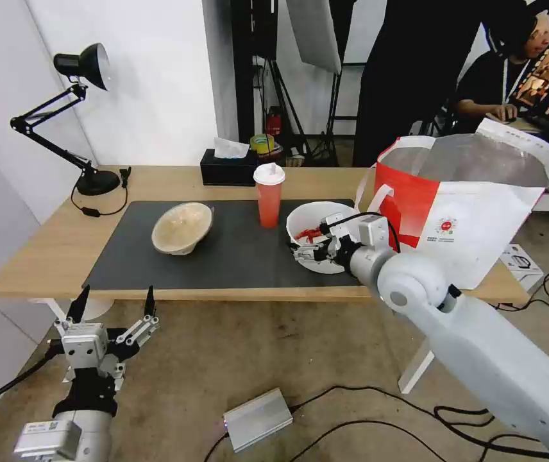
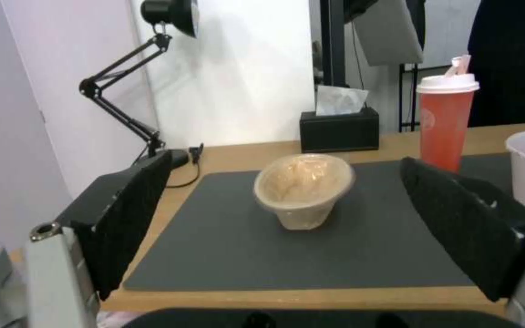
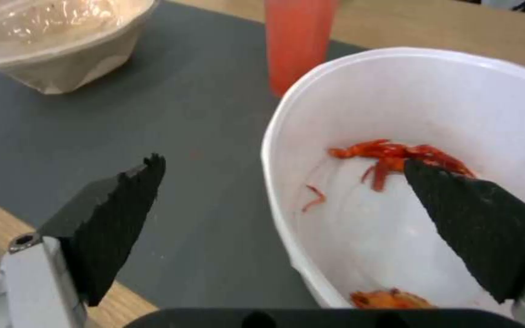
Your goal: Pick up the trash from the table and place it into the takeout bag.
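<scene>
On the table's [image 1: 50, 256] dark mat lie a beige paper bowl [image 1: 183, 228] [image 2: 304, 187] [image 3: 56, 41], a red drink cup [image 1: 269, 194] [image 2: 446, 120] [image 3: 299, 36] with a white lid, and a white bowl [image 1: 326, 221] [image 3: 408, 118] with red scraps. My right gripper [image 1: 301, 251] [image 3: 280, 182] is open and straddles the white bowl's near rim, one finger inside and one over the mat. In front of the table's edge, my left gripper [image 1: 115, 305] [image 2: 285, 163] is held open, facing the beige bowl. The red-and-white takeout bag [image 1: 467, 205] stands open at the table's right end.
A black desk lamp [image 1: 85, 122] and its cord sit at the back left, and a black tissue box [image 1: 228, 168] stands behind the cup. On the floor lie a silver box [image 1: 257, 418] and cables [image 1: 383, 417]. People stand behind the bag.
</scene>
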Robot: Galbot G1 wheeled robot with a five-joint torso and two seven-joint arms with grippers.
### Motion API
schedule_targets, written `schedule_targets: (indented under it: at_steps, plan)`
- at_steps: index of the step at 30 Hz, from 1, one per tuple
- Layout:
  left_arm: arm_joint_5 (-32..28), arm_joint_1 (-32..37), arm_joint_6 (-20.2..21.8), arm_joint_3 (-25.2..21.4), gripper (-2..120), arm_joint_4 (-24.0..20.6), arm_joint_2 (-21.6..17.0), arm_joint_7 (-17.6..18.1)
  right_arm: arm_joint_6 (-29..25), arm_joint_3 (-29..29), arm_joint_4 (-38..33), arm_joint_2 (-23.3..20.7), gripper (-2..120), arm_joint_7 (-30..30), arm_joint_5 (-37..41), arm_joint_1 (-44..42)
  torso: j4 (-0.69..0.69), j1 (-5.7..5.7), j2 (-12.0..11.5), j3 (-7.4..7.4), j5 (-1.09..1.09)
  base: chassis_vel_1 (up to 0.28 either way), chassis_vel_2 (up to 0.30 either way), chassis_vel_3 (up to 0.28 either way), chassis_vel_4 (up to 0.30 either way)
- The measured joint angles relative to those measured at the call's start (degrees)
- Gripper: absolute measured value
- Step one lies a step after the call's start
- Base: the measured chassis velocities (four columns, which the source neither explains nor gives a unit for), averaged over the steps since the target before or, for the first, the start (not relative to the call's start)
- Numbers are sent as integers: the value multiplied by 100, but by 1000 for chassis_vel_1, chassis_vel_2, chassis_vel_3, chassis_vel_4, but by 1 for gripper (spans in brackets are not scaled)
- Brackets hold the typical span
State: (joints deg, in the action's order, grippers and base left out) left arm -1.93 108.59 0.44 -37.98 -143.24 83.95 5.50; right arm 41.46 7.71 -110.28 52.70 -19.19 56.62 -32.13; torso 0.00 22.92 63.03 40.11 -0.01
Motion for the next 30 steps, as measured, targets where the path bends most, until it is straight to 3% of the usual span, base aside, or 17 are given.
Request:
schedule_targets:
  at_steps: [6,30]
  plan:
    - [-15,-25,0,16,100,0,-21,-4,1,333,378,228,100,-273,176,318,1,0,0,0,0,0,0,0,0]
    - [-60,-89,57,24,100,0,-24,-4,-10,570,891,708,100,-618,186,413,0,0,0,0,0,0,0,0,0]
